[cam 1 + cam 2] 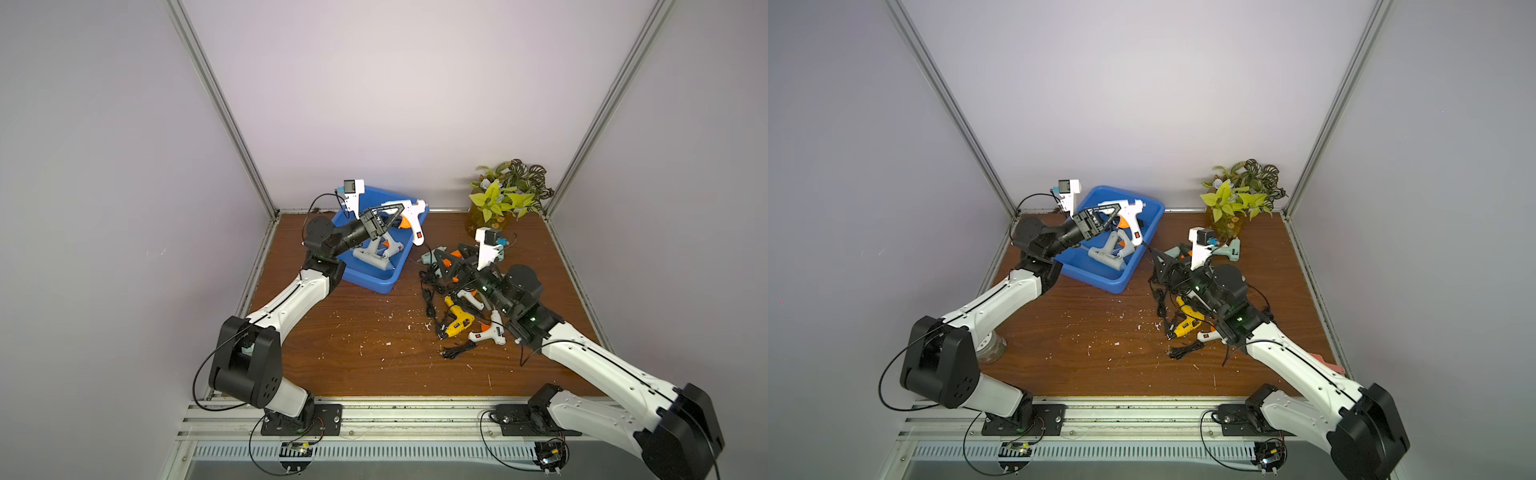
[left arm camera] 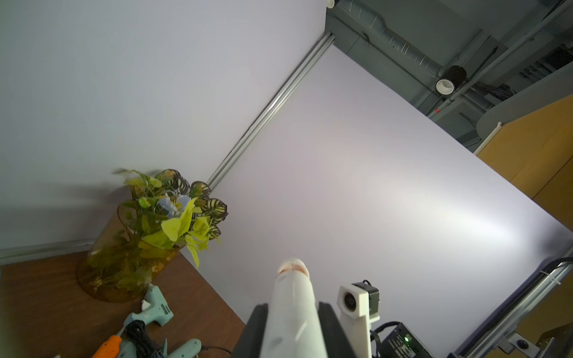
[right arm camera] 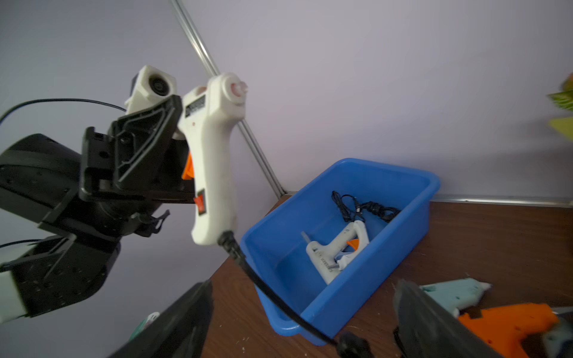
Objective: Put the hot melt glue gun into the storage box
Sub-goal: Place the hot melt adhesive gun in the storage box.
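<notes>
Where jaws grip — glue gun (image 1: 409, 208) half-hidden.

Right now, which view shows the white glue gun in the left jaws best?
Right wrist: white glue gun side-on, close and nearly whole, in the left jaws. Both top views show it small, partly behind the jaws. Left wrist shows only its barrel.

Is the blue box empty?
No, a white glue gun and a black cord lie inside the blue box.
</notes>
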### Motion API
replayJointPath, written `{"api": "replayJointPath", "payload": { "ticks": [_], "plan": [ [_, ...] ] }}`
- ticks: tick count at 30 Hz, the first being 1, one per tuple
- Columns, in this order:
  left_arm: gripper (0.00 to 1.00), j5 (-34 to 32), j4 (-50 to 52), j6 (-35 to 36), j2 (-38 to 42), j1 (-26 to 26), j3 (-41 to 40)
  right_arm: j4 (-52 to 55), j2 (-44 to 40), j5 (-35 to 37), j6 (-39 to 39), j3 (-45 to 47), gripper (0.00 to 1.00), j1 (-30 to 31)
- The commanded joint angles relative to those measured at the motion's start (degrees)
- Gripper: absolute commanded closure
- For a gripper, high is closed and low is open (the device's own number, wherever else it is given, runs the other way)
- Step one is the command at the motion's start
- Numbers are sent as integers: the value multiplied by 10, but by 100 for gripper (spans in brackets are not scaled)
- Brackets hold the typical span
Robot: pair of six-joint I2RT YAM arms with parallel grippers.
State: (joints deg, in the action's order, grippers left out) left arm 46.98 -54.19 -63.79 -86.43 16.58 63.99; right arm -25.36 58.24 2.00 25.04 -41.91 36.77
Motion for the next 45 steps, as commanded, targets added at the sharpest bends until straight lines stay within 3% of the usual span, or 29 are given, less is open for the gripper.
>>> {"api": "replayJointPath", "payload": {
  "ticks": [1,5,9,18,23,29,35,45],
  "plan": [
    [100,12,-31,-28,-8,-35,54,93,-58,129,-27,11,0,-1],
    [100,15,-31,-46,-18,-67,111,136,-121,205,-26,31,0,0],
    [100,22,-31,-67,-44,-94,176,148,-152,233,-28,49,1,-1],
    [100,40,-9,-84,-121,-154,276,185,-109,250,-14,35,0,-2],
    [100,33,70,-20,-158,-177,288,202,-83,258,-5,22,1,-1],
    [99,12,157,61,-185,-177,254,216,-78,284,9,21,1,-3],
    [99,-56,270,163,-187,-170,187,249,-70,306,25,15,0,-7],
    [86,-151,348,245,-215,-132,103,317,-16,286,61,-10,5,-46]
  ]
}}
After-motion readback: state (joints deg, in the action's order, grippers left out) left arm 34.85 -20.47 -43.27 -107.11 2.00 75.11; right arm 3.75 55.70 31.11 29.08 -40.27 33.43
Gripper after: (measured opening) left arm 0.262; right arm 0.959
